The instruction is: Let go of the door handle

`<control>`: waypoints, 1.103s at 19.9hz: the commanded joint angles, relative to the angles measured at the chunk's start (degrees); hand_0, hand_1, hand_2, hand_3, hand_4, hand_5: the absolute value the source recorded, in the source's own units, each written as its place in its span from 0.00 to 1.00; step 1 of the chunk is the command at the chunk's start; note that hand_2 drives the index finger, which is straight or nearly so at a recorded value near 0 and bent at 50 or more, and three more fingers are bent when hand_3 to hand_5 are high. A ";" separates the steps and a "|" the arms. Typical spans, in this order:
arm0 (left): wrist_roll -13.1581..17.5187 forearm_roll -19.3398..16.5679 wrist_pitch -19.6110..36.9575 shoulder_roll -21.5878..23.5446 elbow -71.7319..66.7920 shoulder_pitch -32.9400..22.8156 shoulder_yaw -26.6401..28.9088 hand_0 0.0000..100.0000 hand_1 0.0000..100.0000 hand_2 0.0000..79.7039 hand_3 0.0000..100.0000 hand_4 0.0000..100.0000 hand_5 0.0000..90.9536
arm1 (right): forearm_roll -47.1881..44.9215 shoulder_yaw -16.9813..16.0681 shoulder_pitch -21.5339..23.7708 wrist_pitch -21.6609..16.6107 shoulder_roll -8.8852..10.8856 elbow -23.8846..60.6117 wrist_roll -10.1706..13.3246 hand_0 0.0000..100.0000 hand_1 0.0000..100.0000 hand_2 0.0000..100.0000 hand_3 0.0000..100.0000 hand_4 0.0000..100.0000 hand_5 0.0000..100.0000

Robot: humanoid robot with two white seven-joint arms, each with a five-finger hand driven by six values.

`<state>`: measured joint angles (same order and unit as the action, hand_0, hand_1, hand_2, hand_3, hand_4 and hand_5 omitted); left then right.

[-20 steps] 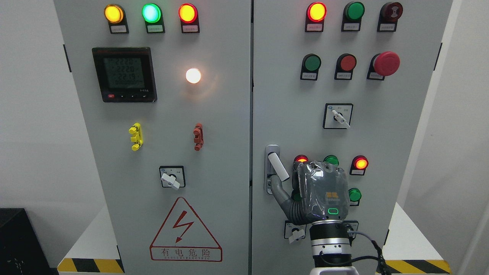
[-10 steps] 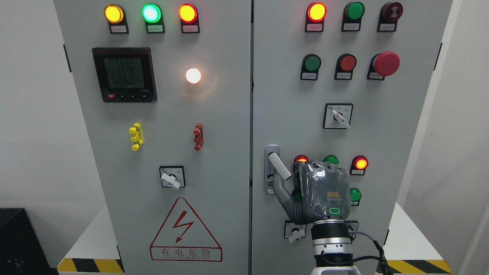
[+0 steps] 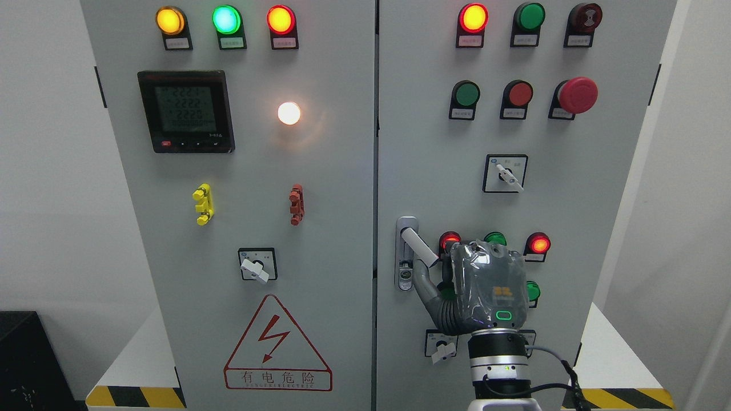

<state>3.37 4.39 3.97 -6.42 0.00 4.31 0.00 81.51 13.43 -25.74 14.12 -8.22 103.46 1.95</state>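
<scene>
Head view: the right hand (image 3: pixel 485 291) comes up from the bottom edge right of the middle, its grey back turned to the camera, in front of the lower part of the right cabinet door (image 3: pixel 434 142). Its thumb (image 3: pixel 425 288) sticks out to the left and upward, with the tip just under the free end of the door handle (image 3: pixel 418 246). Whether the thumb touches the handle I cannot tell. The other fingers are hidden behind the back of the hand, so I cannot tell how far they are curled or whether they have hold of anything.

The handle is a white lever just up and to the left of the hand. It is tilted, its upper end at the grey lock plate (image 3: pixel 405 254) and its lower end pointing down toward the hand. The lock plate stands upright to the left of the thumb, near the door's left edge.

A red lamp (image 3: pixel 450 240) shows just above the hand's top left corner, a green lamp (image 3: pixel 495 237) peeks over its top edge, and another red lamp (image 3: pixel 538 244) glows up and to its right. A green button (image 3: pixel 533 291) shows at the hand's right edge. A small switch (image 3: pixel 441 347) sits just left of the wrist (image 3: pixel 498 359). Far to the left of the hand, on the left door, is a warning triangle (image 3: pixel 277 345).
</scene>
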 commanded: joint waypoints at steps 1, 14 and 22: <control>-0.03 0.00 -0.02 0.00 1.14 0.00 -1.23 0.00 0.00 0.03 0.09 0.01 0.00 | 0.05 -0.60 0.08 0.03 -0.04 0.86 0.07 0.51 0.46 0.87 1.00 0.99 0.93; -0.03 0.00 -0.02 0.00 1.14 0.00 -1.23 0.00 0.00 0.03 0.09 0.01 0.00 | 0.05 -1.13 0.17 0.03 -0.04 1.65 -0.02 0.51 0.45 0.87 1.00 0.99 0.93; -0.03 0.00 -0.02 0.00 1.14 0.00 -1.23 0.00 0.00 0.03 0.09 0.01 0.00 | 0.05 -1.57 -0.01 0.03 -0.22 1.74 -0.02 0.52 0.45 0.87 1.00 0.99 0.93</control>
<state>3.37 4.39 3.97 -6.41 0.00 4.31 0.00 81.56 12.39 -25.62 14.12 -8.30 104.83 1.93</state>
